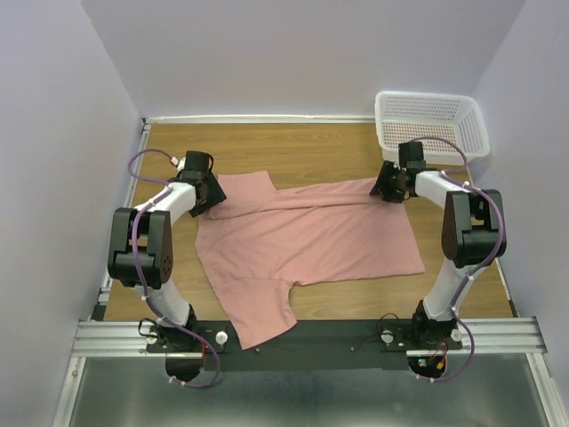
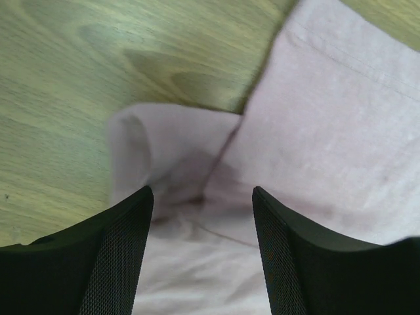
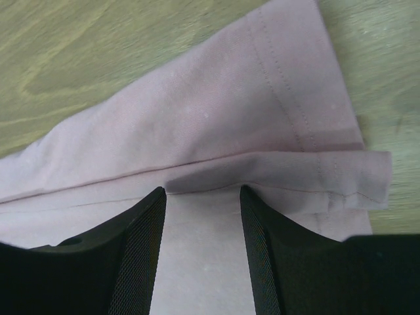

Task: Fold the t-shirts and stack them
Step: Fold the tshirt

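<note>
A dusty pink t-shirt (image 1: 311, 236) lies spread on the wooden table (image 1: 302, 142), with one sleeve (image 1: 262, 316) hanging toward the near edge. My left gripper (image 1: 206, 197) is down on the shirt's far left corner. In the left wrist view it (image 2: 203, 190) is open, its fingers (image 2: 125, 249) straddling bunched cloth (image 2: 177, 151). My right gripper (image 1: 389, 189) rests on the shirt's far right corner. In the right wrist view it (image 3: 202, 189) is open too, with flat cloth between the fingers and a folded hem (image 3: 295, 170) just past their tips.
A white mesh basket (image 1: 433, 124) stands at the far right corner, just behind the right gripper. Walls close in the table on three sides. A metal rail (image 1: 311, 334) with the arm bases runs along the near edge.
</note>
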`<action>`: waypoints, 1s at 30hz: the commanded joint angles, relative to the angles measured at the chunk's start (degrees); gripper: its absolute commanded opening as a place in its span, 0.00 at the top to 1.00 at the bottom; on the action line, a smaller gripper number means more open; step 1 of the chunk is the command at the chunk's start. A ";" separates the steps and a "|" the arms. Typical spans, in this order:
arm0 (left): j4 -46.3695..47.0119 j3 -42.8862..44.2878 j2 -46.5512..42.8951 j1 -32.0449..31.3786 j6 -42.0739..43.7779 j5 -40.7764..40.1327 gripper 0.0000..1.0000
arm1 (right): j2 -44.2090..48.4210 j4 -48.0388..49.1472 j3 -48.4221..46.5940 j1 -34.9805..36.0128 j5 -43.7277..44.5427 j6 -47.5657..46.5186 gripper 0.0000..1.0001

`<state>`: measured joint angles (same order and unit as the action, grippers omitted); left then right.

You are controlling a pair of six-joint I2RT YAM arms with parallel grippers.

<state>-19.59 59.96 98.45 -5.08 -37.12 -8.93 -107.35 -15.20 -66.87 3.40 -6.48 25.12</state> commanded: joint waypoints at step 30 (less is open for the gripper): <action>4.48 25.38 20.11 0.42 12.51 7.26 0.26 | -37.22 -1.67 -52.56 19.98 -29.90 0.01 0.54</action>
<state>-16.27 83.53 116.84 -4.84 -24.67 -2.81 -140.81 -16.60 -115.07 21.82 -32.64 23.18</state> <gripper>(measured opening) 0.742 0.459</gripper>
